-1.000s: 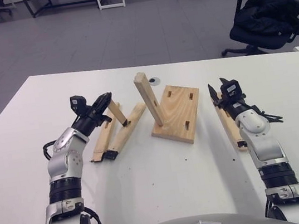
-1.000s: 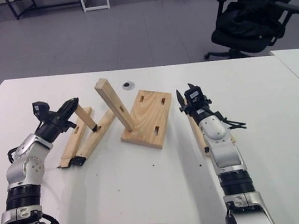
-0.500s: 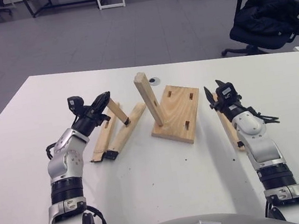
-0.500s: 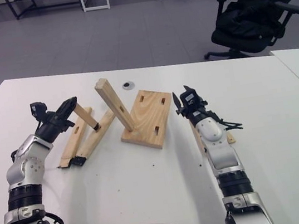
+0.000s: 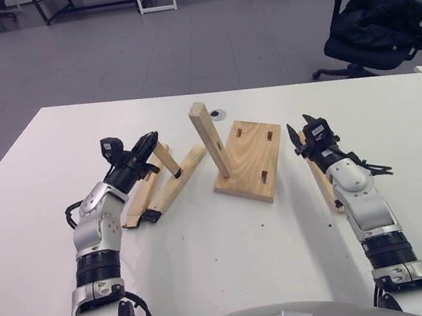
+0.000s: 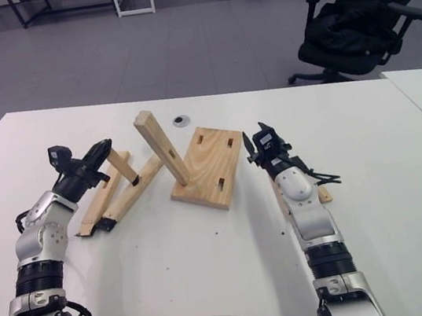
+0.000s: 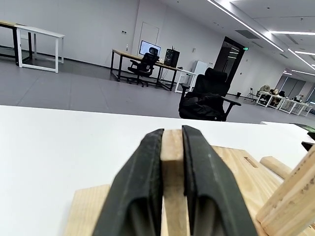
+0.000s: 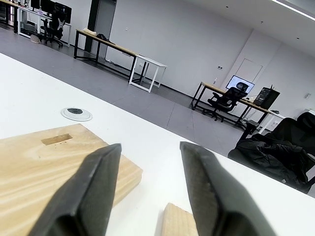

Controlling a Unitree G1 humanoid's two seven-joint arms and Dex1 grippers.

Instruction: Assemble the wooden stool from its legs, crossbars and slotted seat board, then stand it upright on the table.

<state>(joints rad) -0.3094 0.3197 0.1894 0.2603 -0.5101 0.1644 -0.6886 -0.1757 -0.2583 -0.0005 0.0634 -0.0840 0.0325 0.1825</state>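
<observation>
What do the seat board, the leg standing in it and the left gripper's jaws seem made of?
Seat board: pale wood, likely pine, matte and unvarnished-looking; grain lines show.
Leg: same light wood, square-cut, no gloss.
Jaws of the left gripper, shut on a wooden bar: matte black, probably rubber or plastic; unclear which.

You have a rectangular, honey-pale wooden slotted seat board [image 5: 248, 162] with curved brown grain and darker slots. The square wooden leg [image 5: 209, 138] upright at its nine o'clock is the same pale tone. The pale wooden legs lying flat [image 5: 170, 193] further toward nine o'clock end in what looks like a black foot pad [image 5: 153, 216]. The left gripper [image 7: 171, 135] and right gripper [image 8: 147, 162] are matte black. The short wooden crossbar [image 7: 172, 162] is light tan. The white table [image 5: 208, 246] carries dark specks.
</observation>
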